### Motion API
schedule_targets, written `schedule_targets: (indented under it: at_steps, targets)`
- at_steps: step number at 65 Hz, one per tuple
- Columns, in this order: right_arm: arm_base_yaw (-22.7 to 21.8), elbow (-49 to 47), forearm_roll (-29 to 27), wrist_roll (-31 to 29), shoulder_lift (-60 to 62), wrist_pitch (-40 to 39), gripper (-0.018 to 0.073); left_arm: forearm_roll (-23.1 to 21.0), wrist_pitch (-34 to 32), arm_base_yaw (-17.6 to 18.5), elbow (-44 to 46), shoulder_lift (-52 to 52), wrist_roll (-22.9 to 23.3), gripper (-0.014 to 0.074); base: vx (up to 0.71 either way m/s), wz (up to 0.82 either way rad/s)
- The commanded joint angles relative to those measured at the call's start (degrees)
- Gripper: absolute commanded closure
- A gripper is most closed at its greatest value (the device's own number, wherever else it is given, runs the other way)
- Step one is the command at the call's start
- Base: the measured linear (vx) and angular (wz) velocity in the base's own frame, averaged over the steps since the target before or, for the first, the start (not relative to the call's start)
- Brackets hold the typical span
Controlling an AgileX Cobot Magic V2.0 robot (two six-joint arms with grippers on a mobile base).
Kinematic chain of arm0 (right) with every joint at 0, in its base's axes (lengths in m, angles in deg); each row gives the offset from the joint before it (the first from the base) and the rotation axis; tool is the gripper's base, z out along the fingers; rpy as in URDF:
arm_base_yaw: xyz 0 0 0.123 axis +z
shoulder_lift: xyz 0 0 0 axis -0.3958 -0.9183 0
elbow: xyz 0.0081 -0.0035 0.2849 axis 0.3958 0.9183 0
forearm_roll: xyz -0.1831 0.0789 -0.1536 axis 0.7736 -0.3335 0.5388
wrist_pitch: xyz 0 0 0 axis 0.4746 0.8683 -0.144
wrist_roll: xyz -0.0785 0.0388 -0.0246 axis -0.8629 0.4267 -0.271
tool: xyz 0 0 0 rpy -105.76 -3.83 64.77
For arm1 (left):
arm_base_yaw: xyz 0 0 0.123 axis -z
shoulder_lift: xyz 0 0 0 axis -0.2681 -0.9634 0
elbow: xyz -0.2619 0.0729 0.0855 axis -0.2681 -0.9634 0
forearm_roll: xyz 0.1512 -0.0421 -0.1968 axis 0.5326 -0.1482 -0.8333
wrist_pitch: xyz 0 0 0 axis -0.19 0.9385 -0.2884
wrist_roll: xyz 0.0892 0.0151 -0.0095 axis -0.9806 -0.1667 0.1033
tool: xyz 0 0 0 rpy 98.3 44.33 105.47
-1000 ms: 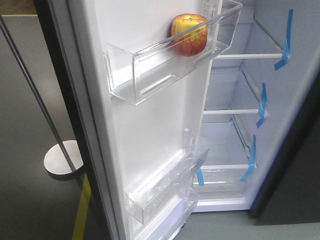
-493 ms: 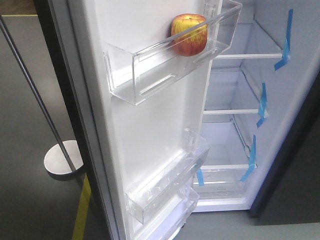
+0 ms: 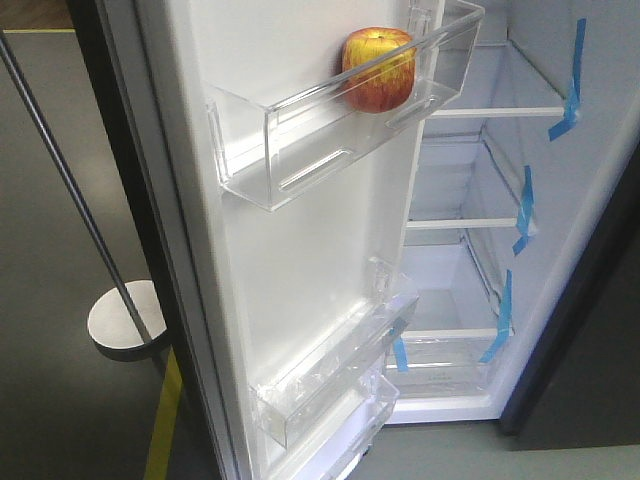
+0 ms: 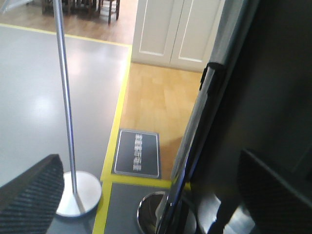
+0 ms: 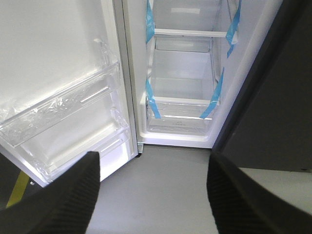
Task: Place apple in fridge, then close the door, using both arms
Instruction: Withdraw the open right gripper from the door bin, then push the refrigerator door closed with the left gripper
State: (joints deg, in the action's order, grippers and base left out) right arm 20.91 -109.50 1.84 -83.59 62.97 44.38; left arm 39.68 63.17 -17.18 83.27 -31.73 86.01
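Observation:
The apple (image 3: 378, 68), red with yellow streaks, sits in the upper clear bin of the open door (image 3: 300, 250). The fridge (image 3: 480, 170) stands open to the right, white inside with glass shelves and blue tape. In the left wrist view the door's dark outer face (image 4: 253, 97) and shiny edge run between the wide-apart fingers of my left gripper (image 4: 151, 195), which is open; contact cannot be judged. My right gripper (image 5: 153, 195) is open over grey floor, facing the fridge's lower shelves (image 5: 183, 97) and the door's lower bins (image 5: 63, 122). Neither gripper shows in the front view.
A metal pole on a round base (image 3: 125, 320) stands left of the door, also visible as the pole base (image 4: 78, 192). A yellow floor line (image 3: 165, 420) and a dark floor plate (image 4: 137, 152) lie nearby. A dark grey cabinet (image 3: 590, 380) flanks the fridge's right.

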Motion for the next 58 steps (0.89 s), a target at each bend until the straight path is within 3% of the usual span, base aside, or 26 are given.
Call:
schedule_targets:
  at_steps: [1, 17, 28, 42, 48, 58]
  targets:
    - [-0.5, -1.3, 0.0, -0.4, -0.6, -3.5, 0.0106, -0.4, -3.2, 0.2, 5.1, -2.1, 0.7, -0.0083, 0.00, 0.00]
    - [-0.5, -1.3, 0.0, -0.4, -0.6, -3.5, 0.0106, -0.3, -1.2, 0.2, 26.1, -18.8, 0.7, -0.0013, 0.00, 0.00]
    - [-0.5, -1.3, 0.0, -0.4, -0.6, -3.5, 0.0106, -3.8, 6.6, 0.2, 41.3, -32.6, 0.2, -0.0011, 0.00, 0.00]
    - [-0.5, -1.3, 0.0, -0.4, -0.6, -3.5, 0.0106, -9.7, 10.3, 3.2, 51.9, -45.3, -10.0, -0.0003, 0.00, 0.00]
    - [-0.5, -1.3, 0.0, -0.4, -0.6, -3.5, 0.0106, -12.3, 10.1, 4.6, 54.9, -48.7, -11.9, 0.0001, 0.00, 0.00]
    - [-0.5, -1.3, 0.0, -0.4, -0.6, -3.5, 0.0106, -12.4, 10.6, 5.9, 58.9, -53.1, -13.3, 0.0003, 0.00, 0.00]
